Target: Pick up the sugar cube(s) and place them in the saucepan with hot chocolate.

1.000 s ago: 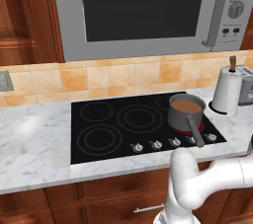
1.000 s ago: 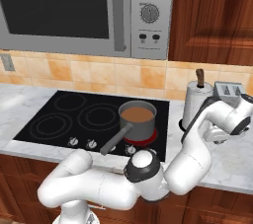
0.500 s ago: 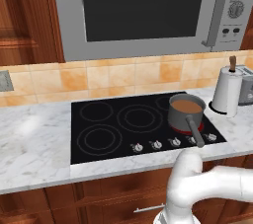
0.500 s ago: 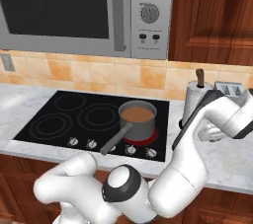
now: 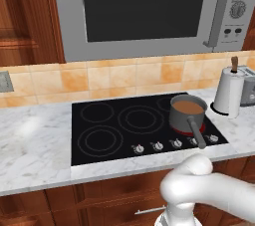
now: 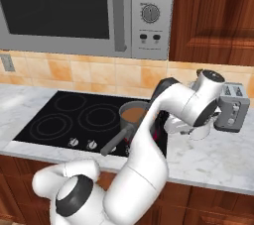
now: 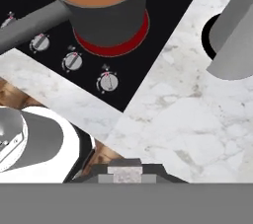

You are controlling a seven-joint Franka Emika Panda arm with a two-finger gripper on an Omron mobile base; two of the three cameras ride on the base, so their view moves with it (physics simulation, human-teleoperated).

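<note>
A small whitish sugar cube (image 7: pixel 125 170) sits pinched between the dark fingertips of my gripper (image 7: pixel 125 173), which is shut on it. The gripper hangs above the marble counter just right of the cooktop. The saucepan with hot chocolate (image 7: pixel 101 1) stands ahead of it on a red-glowing burner, full of brown liquid, with its long grey handle (image 7: pixel 29 23) running left. From the base it shows on the front right burner (image 5: pixel 188 113), and partly behind my arm (image 6: pixel 133 115). My wrist (image 6: pixel 206 95) hovers to the pan's right.
A white paper-towel roll (image 5: pixel 229 93) and a grey toaster (image 6: pixel 230 110) stand on the counter right of the black cooktop (image 5: pixel 124 125). Stove knobs (image 7: pixel 107 82) line the cooktop's front edge. A microwave (image 5: pixel 144 11) hangs above. Marble counter (image 5: pixel 35 140) stretches to the left.
The arm has swung: its elbow has come forward and the hand has moved left from beside the toaster toward the saucepan. The pan has not moved.
</note>
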